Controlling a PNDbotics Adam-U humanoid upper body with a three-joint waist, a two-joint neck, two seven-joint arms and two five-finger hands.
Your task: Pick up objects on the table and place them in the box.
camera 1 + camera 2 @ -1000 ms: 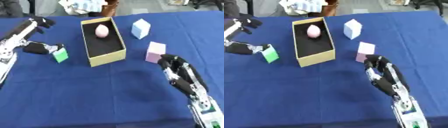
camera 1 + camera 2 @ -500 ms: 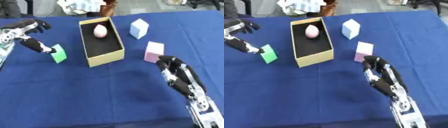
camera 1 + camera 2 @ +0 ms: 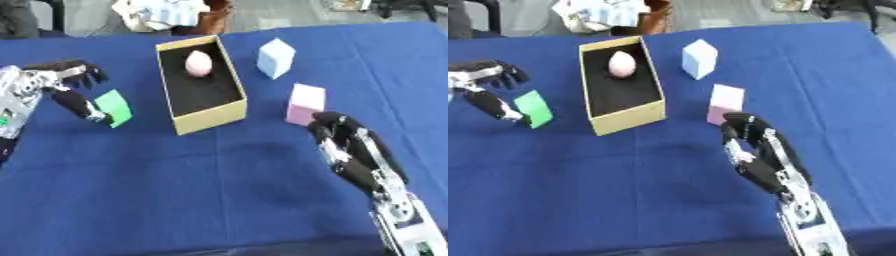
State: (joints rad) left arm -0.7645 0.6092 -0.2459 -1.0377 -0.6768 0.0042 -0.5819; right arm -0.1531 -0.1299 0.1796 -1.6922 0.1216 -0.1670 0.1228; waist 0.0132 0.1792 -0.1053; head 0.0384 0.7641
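Observation:
A tan box (image 3: 213,115) with a black inside lies open on the blue table, and a pink egg (image 3: 199,63) sits in its far end. Left of the box lies a green block (image 3: 115,107). My left hand (image 3: 59,80) is over it with the fingers spread, and its thumb (image 3: 80,104) runs along the block's left edge. A light blue cube (image 3: 276,58) stands right of the box. A pink cube (image 3: 305,103) stands nearer. My right hand (image 3: 352,148) is just below the pink cube, its fingers loosely bent and holding nothing.
A white and blue bundle (image 3: 160,12) and a brown object (image 3: 215,10) lie past the table's far edge. The blue cloth (image 3: 192,190) stretches bare toward me between the two arms.
My left hand's fingers have come down closer to the green block, with the thumb still beside it. The right hand has hardly moved. The blocks and the box stay in place.

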